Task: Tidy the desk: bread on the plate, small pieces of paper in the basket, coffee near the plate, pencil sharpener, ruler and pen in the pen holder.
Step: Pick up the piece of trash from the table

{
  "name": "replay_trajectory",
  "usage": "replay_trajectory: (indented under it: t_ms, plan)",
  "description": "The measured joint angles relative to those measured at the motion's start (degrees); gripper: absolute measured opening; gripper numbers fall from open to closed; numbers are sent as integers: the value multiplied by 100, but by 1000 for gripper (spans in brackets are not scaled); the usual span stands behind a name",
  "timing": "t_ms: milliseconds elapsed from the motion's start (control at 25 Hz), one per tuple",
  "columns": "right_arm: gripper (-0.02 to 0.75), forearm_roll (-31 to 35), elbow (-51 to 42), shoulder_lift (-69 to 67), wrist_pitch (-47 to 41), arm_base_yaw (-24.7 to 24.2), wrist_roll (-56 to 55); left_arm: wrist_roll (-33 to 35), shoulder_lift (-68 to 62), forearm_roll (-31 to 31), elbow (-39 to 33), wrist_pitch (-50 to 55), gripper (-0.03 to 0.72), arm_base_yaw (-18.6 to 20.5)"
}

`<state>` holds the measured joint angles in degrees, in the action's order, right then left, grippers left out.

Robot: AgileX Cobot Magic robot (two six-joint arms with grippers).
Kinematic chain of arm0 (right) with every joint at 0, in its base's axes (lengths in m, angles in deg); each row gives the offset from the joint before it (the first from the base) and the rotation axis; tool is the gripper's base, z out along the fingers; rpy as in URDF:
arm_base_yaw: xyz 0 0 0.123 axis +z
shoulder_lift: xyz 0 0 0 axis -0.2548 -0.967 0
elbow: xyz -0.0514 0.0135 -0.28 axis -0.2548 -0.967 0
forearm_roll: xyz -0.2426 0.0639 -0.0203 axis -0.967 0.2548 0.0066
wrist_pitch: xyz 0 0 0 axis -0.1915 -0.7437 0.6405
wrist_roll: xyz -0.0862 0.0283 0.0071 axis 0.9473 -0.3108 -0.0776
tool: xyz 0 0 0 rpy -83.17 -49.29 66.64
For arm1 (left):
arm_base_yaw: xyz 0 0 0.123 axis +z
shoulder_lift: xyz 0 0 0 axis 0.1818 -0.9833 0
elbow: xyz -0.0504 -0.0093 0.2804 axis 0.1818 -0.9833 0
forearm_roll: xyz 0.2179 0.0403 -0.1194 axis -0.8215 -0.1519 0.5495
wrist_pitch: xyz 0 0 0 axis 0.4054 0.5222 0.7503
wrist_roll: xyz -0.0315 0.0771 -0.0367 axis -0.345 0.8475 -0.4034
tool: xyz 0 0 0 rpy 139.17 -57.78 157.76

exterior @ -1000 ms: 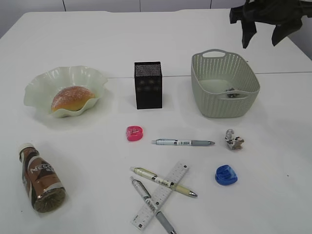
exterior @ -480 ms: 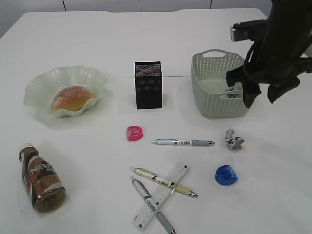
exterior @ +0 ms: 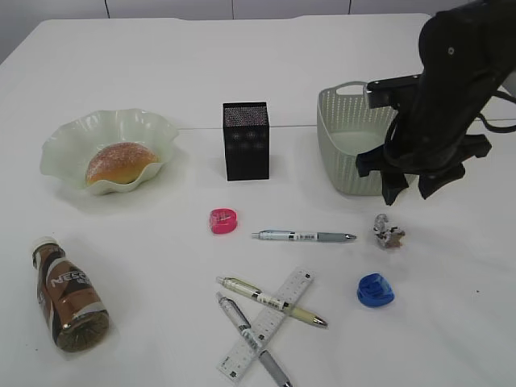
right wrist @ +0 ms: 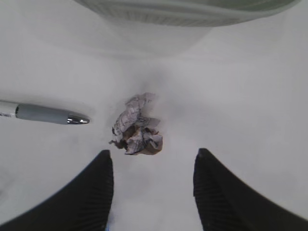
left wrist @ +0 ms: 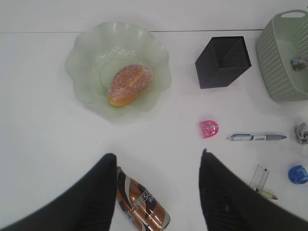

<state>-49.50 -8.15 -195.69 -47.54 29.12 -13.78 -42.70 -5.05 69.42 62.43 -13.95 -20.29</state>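
The plain white desk (exterior: 145, 56) fills almost the whole exterior view, a thin seam crossing it behind the things; only a strip of pale wall panels shows beyond its far edge.

Nearest lie the clear plastic ruler (exterior: 266, 323) crossed with two pens, the small brown Nescafe coffee bottle (exterior: 68, 293) on its side at the left, and a blue pencil sharpener (exterior: 375, 289). Farther in come a pink pencil sharpener (exterior: 222, 219), a grey-and-white pen (exterior: 302, 236) and one crumpled grey-white paper ball (exterior: 388, 231). Beyond stand the black square mesh pen holder (exterior: 245, 139), the pale green ruffled plate (exterior: 68, 141) holding the sugar-dusted golden bun (exterior: 118, 161), and the perforated grey-green plastic basket (exterior: 343, 129).

The right gripper (exterior: 408, 189) hangs just above the loose paper ball, its fingers (right wrist: 86, 192) parted and empty. The left gripper (left wrist: 159, 166), unseen from outside, hovers over the bottle, fingers likewise spread, gripping nothing.

Only the left wrist view shows a second paper ball (left wrist: 300, 62) lying inside the basket; the right wrist view gives the loose ball close up.
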Motion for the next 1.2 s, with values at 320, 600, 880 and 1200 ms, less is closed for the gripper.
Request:
replay_trajectory:
  t_ms: [320,600,880,1200]
  plan:
    - [394,299,0,-488,191,0,0,0,0,12,0,0,403,0]
    - [394,308,0,-801,361,0,0,0,0,12,0,0,403,0]
    - [394,234,0,-905,570,0,0,0,0,12,0,0,403,0]
    - [393,72,33,-1060,606,0,0,0,0,12,0,0,403,0]
